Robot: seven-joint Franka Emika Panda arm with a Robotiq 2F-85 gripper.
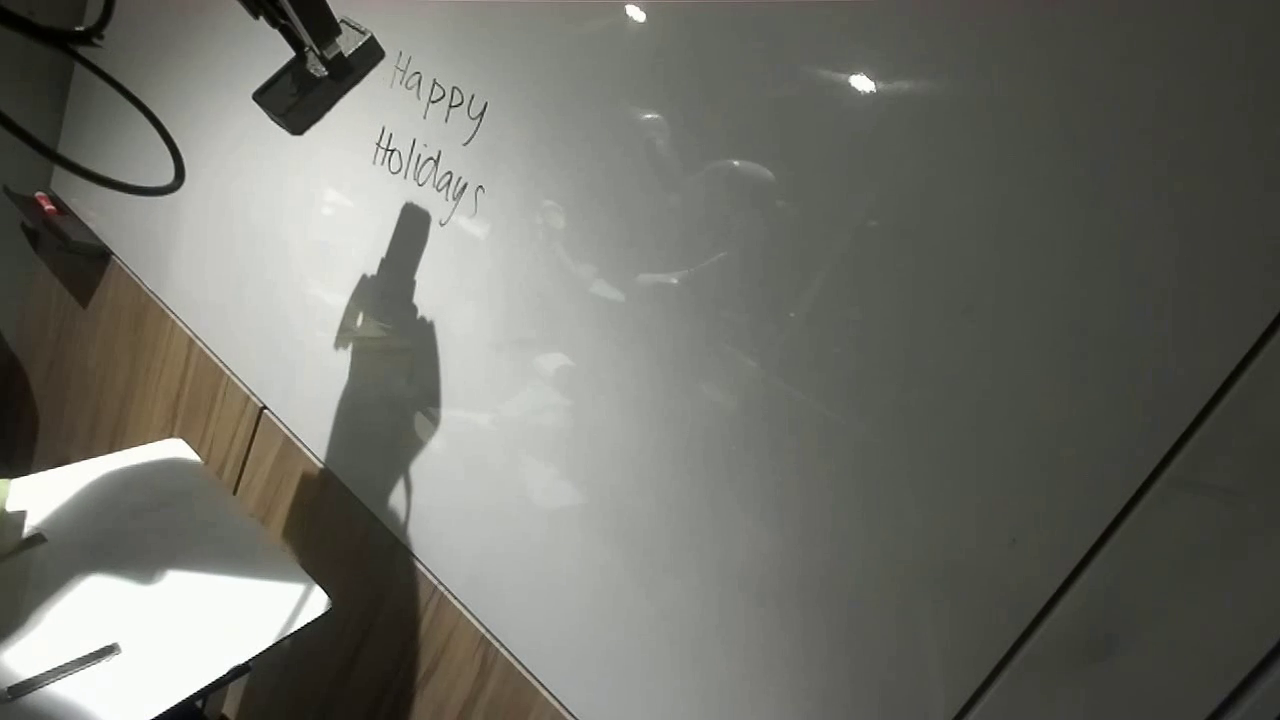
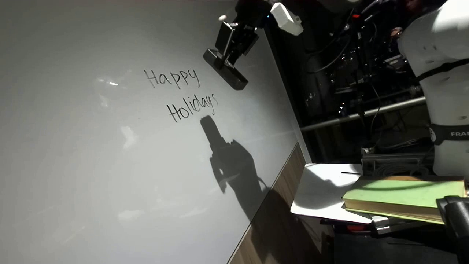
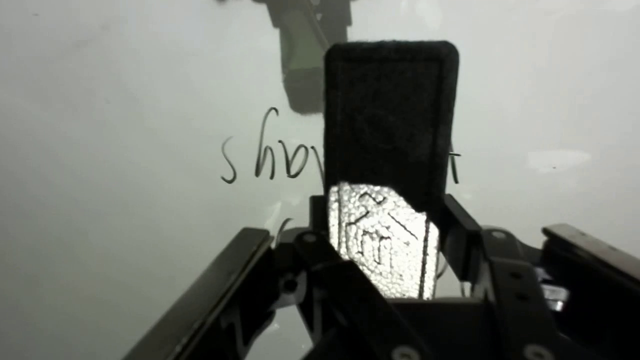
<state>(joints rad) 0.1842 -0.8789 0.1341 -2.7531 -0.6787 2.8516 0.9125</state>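
Note:
My gripper (image 3: 387, 220) is shut on a black block eraser (image 3: 390, 115), its pads pressing both long sides. Part of the eraser's face glares bright in the wrist view. In both exterior views the eraser (image 1: 315, 98) hangs beside the handwriting, and its shadow falls well away from it, so it appears to be off the whiteboard (image 2: 91, 176). Black lettering reads "Happy" (image 2: 172, 78) above "Holidays" (image 2: 192, 108). In the wrist view the word "Holidays" (image 3: 291, 159) stands upside down, with its middle letters hidden behind the eraser.
Wood panelling (image 1: 190, 350) borders the whiteboard. Near it stands a white tabletop (image 1: 215, 610) with a dark pen-like stick (image 1: 62, 672) and a thick green book (image 2: 403, 192). A black cable (image 1: 165, 140) loops beside the arm. A small dark holder (image 1: 75, 228) sits at the board's edge.

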